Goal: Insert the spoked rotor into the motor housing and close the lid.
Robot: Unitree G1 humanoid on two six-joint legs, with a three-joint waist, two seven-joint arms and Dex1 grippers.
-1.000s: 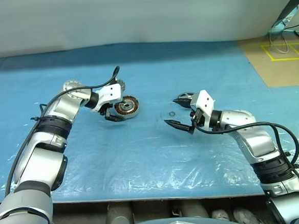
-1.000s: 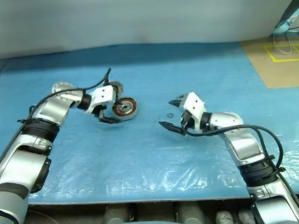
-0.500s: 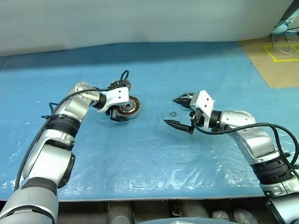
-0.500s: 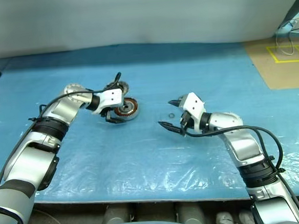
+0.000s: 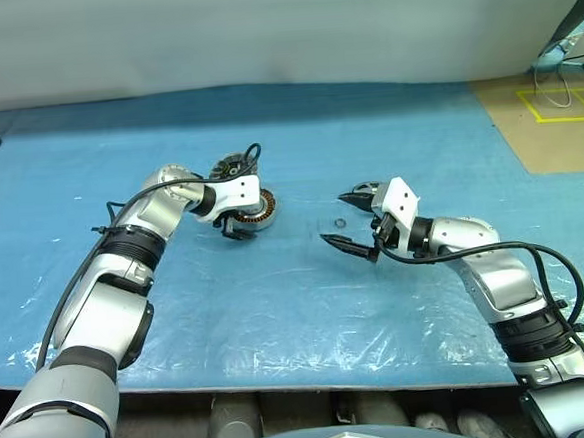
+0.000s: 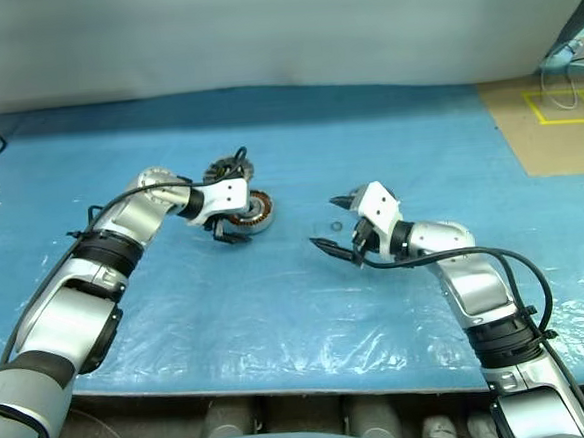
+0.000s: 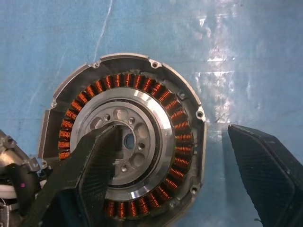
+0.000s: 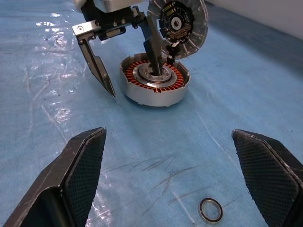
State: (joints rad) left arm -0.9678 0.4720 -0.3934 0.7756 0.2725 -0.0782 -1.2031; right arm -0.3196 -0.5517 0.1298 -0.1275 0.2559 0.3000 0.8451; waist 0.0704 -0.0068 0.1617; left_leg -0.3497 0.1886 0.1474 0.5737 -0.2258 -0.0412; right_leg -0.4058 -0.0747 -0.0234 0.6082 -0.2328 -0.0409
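We see the blue sheet [image 5: 278, 310] spread wide under both arms, and since a second ago our left gripper [image 8: 125, 71] has come down to straddle the motor housing [image 8: 154, 85], jaws spread and empty, one finger over the grey centre and the other outside the wall. The lid [image 8: 177, 23] leans behind the housing, so we judge the housing is about to be steadied or shifted. Our right gripper [image 5: 353, 218] hangs open and idle just beside a small ring [image 8: 210, 210] lying flat; this is not the spoked rotor.
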